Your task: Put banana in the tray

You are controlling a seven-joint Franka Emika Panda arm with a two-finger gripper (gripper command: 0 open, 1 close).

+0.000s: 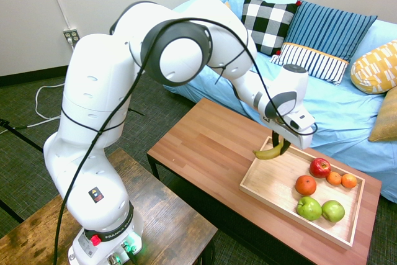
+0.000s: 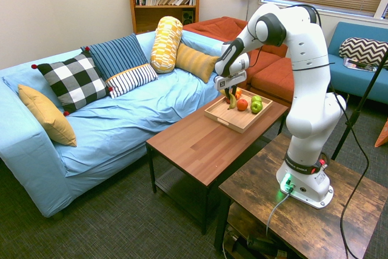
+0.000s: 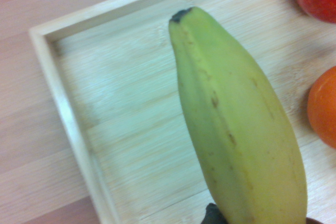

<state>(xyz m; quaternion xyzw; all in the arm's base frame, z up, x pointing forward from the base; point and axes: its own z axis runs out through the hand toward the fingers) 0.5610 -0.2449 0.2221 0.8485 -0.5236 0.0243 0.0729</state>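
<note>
My gripper (image 1: pixel 280 143) is shut on the yellow banana (image 1: pixel 268 152), which hangs in the air over the far-left part of the light wooden tray (image 1: pixel 273 181). From the other side the banana (image 2: pixel 231 100) hangs below the gripper (image 2: pixel 229 93) above the tray (image 2: pixel 221 113). Close up in the wrist view, the banana (image 3: pixel 236 124) fills the middle, with the bare tray floor and its corner rim (image 3: pixel 68 114) beneath it.
In the tray lie a red apple (image 1: pixel 320 167), several oranges (image 1: pixel 306 185) and two green apples (image 1: pixel 309 208). The tray rests on the reddish-brown table (image 1: pixel 205 147). A blue sofa (image 1: pixel 322 107) with cushions stands behind it.
</note>
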